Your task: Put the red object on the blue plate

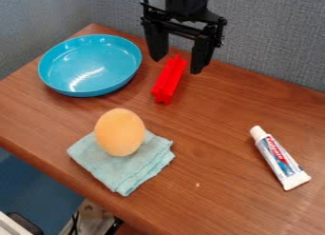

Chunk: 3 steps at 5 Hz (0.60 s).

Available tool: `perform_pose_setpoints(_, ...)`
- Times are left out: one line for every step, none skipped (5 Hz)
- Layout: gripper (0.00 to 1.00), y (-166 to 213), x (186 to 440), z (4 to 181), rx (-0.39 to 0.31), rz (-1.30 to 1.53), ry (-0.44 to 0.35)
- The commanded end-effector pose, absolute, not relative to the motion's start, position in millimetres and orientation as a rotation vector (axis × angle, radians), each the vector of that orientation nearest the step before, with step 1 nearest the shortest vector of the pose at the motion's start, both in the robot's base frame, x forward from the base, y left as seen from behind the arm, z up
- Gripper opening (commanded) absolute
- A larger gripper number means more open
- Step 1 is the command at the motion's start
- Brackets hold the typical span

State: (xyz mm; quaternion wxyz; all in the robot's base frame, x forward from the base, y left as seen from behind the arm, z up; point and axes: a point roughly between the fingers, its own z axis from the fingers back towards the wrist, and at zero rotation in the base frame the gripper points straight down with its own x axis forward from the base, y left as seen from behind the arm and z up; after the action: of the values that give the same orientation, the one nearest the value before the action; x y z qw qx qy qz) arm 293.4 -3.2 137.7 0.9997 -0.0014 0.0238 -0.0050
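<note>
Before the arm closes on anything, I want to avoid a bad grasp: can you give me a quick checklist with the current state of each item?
1. Pincer open: ok, fingers spread apart.
2. Pincer lined up over the red object: ok, it stands at the block's far end.
3. Red object gripped: not ok, it lies on the table.
4. Blue plate empty and ready: ok.
5. Path from block to plate free: ok; orange egg on the teal cloth and toothpaste tube lie aside.
6. Finger contact with the block: cannot tell.
</note>
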Motion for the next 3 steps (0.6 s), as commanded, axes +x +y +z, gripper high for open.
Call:
perform_pose_setpoints(1.00, -2, 293, 132.2, -0.001, -0.010, 0.064)
perform_pose_setpoints(1.00, 2, 295, 125.3, 0.006, -0.009, 0.079)
perform_pose_setpoints(1.00, 13, 304, 116.6, 0.018, -0.010, 0.080)
